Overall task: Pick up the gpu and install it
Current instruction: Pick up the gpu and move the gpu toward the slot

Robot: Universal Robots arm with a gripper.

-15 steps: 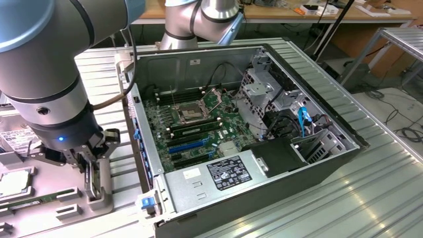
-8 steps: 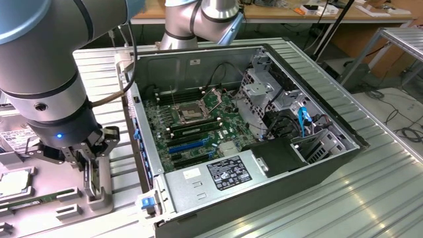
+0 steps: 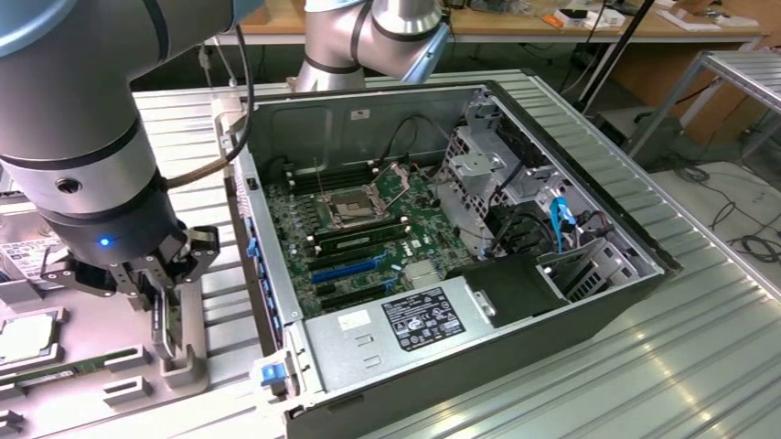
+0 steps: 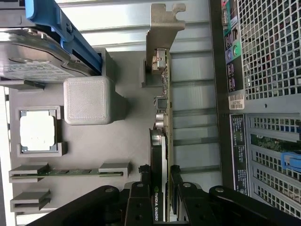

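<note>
The gpu (image 4: pixel 162 117) hangs on edge in my gripper, just above a grey holder (image 3: pixel 183 370) on the parts tray, at the exterior view's left of the open computer case. I see it edge-on: thin green board, black face, silver bracket (image 4: pixel 162 28) at the far end. My gripper (image 4: pixel 160 176) straddles the card's near end. One dark finger (image 4: pixel 144 176) presses the black face and the other the board side, so the gripper is shut on the card. In the exterior view the gripper (image 3: pixel 159 288) hangs straight down over the card (image 3: pixel 161 320), whose lower edge is just clear of the holder.
The open computer case (image 3: pixel 610 302) lies on the metal table, with the motherboard (image 3: pixel 366 229), blue slots (image 3: pixel 347 270) and power supply (image 3: pixel 415 315) exposed. On the tray (image 4: pixel 117 155) sit a hard drive (image 4: pixel 37 56), a processor (image 4: pixel 38 133), a memory stick (image 4: pixel 70 172) and a grey block (image 4: pixel 87 100).
</note>
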